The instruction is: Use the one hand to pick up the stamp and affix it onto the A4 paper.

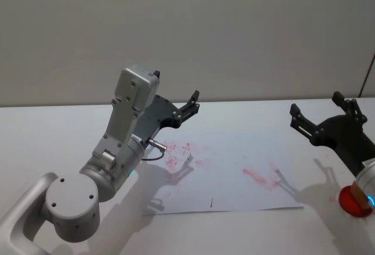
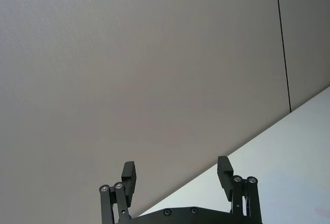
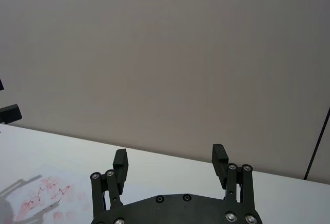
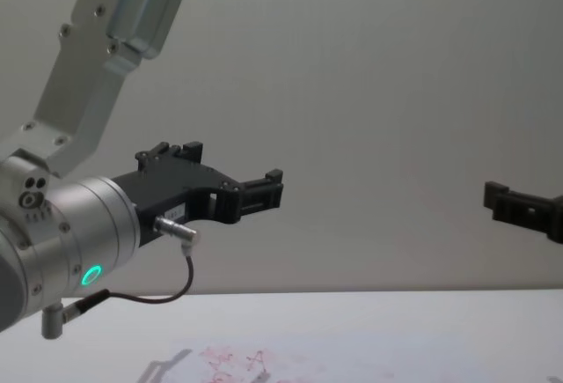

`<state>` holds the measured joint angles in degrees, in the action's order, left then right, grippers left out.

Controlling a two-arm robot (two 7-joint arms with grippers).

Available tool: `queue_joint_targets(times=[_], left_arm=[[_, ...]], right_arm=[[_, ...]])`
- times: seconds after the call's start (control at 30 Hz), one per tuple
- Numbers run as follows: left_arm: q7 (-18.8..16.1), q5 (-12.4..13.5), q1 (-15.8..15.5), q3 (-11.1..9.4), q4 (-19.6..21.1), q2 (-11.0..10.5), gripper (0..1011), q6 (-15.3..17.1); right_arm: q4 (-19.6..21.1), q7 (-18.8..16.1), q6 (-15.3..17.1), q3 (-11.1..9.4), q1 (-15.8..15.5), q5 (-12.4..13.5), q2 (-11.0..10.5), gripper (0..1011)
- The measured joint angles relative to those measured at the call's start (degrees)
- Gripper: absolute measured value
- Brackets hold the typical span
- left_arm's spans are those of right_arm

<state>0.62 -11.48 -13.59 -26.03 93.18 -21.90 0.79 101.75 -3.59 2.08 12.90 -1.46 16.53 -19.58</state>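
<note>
I see the right gripper (image 1: 316,108) raised off the table (image 1: 58,143) near its right edge, just past the right edge of the A4 paper (image 1: 234,173), its 2 fingers spread and holding nothing. Closer to me, the stamp (image 1: 364,207) shows as a tan block on a red pad (image 1: 348,199) by the table's right edge, partly hidden by that arm's wrist. The paper lies flat mid-table, smudged with red marks. The left gripper (image 1: 192,102) hangs over the paper's far left corner, also spread.

Matt A4 paper (image 1: 234,190), satin grey metal arm (image 1: 126,111).
</note>
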Motion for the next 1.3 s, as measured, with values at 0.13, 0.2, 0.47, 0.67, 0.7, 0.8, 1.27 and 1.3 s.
queue_joint_targets(times=[0.13,0.2,0.47,0.67,0.7,0.8,1.27,1.3], left_arm=[[0.0,0.0,0.0,0.0,0.0,0.0,1001,0.0],[0.0,0.0,0.0,0.0,0.0,0.0,1001,0.0],[0.0,0.0,0.0,0.0,0.0,0.0,1001,0.0],[0.0,0.0,0.0,0.0,0.0,0.0,1001,0.0],[0.0,0.0,0.0,0.0,0.0,0.0,1001,0.0],[0.0,0.0,0.0,0.0,0.0,0.0,1001,0.0],[0.0,0.0,0.0,0.0,0.0,0.0,1001,0.0],[0.0,0.0,0.0,0.0,0.0,0.0,1001,0.0]], right_arm=[[1.2,0.7,0.6,-0.2,-1.4,0.3,-0.7,1001],[1.9,1.1,1.0,-0.4,-2.2,0.5,-1.2,1001],[5.5,4.0,3.7,-1.9,-7.9,1.7,-5.1,1001],[7.6,6.4,5.2,-3.2,-12.1,2.2,-7.9,1001],[7.8,6.6,5.4,-3.4,-12.7,2.2,-8.3,1001],[8.5,7.5,6.0,-3.9,-14.3,2.2,-9.3,1001],[9.7,8.9,8.5,-5.7,-18.1,2.1,-11.8,1001],[9.7,8.9,8.5,-5.7,-18.1,2.1,-11.8,1001]])
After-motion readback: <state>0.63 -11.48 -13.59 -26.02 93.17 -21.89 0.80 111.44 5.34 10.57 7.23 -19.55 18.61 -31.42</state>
